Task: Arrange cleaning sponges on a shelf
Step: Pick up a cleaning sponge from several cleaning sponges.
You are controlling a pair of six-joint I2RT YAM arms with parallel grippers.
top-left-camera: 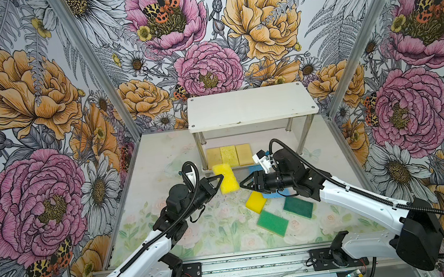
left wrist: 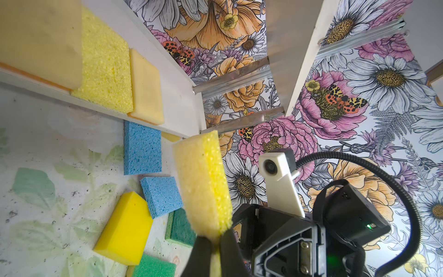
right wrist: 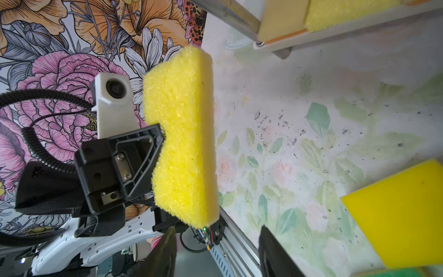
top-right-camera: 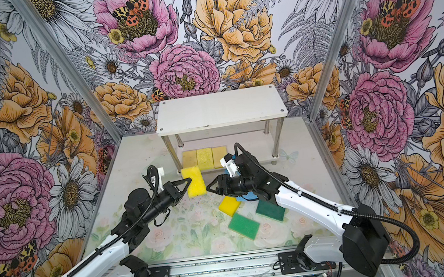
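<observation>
**Shelf** [top-left-camera: 251,105]: two white boards on chrome posts, standing at the far edge of the bench [top-left-camera: 150,163]. A row of three sponges [top-left-camera: 229,155] (tan, pale yellow, tan) lies side by side at the left end of the lower board.

**Left gripper** [top-left-camera: 220,177]: pinched tight on one edge of the held yellow sponge [top-left-camera: 230,184], which is lifted off the bench in front of the shelf's front left post.

**Right gripper** [top-left-camera: 244,184]: jaws partly apart and empty, pointed at the held sponge and near it.

**Loose, mid-bench toward the right edge:**
- bright yellow sponge [top-left-camera: 255,201]
- blue sponge [left wrist: 142,148], just beside the lower board's front edge
- second blue sponge [left wrist: 161,195]
- green sponge [top-left-camera: 272,223]
- darker green sponge [top-left-camera: 298,207]
</observation>
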